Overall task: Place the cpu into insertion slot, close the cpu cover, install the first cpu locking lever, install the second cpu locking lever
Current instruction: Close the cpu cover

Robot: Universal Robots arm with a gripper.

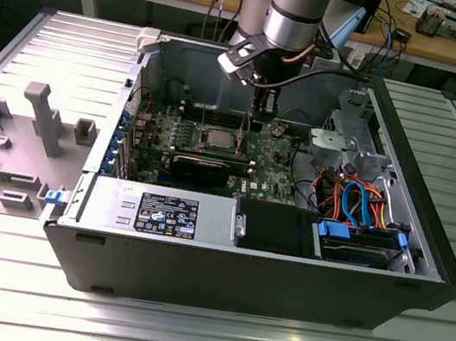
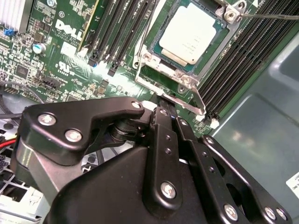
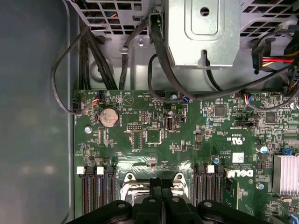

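Inside open case [image 1: 280,277] on ribbed metal table [image 1: 200,337], pincer [image 3: 161,184] pressed together near cpu [image 2: 194,32].

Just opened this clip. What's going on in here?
A Universal Robots arm reaches down into an open computer case, working on the green motherboard. The cpu sits in the insertion slot, with the cpu cover still raised open. The gripper, fingers together, has its tip at the slot's edge, right beside a thin silver locking lever. I cannot tell whether that lever is latched.
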